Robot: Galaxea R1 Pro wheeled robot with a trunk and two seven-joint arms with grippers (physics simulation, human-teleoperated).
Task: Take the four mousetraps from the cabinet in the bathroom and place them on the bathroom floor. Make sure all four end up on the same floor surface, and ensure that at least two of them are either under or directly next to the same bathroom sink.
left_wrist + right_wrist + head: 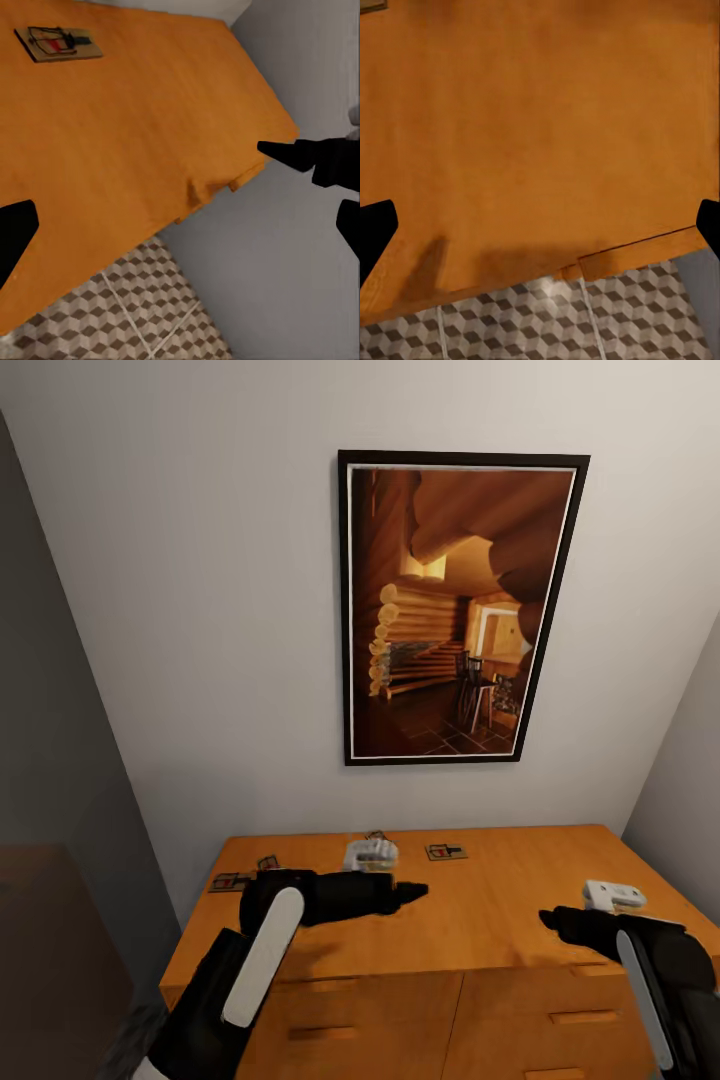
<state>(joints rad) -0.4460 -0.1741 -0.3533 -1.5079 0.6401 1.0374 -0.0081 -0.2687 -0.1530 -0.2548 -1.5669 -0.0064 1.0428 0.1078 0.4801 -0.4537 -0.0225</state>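
Pale grey wall rising behind the wide orange-brown wooden dresser, a black-framed picture of a log-cabin interior hanging on it above the dresser. The dresser's smooth flat top is carrying the small flat tan wooden mousetraps with dark wire springs: one lying near the back edge toward the middle, two more sitting at the back left corner, just beside each other. A fourth trap is resting between them and the middle trap, partly hidden behind the left gripper's white housing. In the left wrist view a trap with its red spot is lying flat on the wood, well apart from the fingers.

Left gripper is hovering over the dresser top, fingers standing wide apart and holding nothing. Right gripper is hanging over the right half of the top, fingers likewise spread and empty. Brown, beige and white cube-pattern tile floor is showing below the dresser's front edge in both wrist views. Flat wooden drawer pulls are showing on the front.
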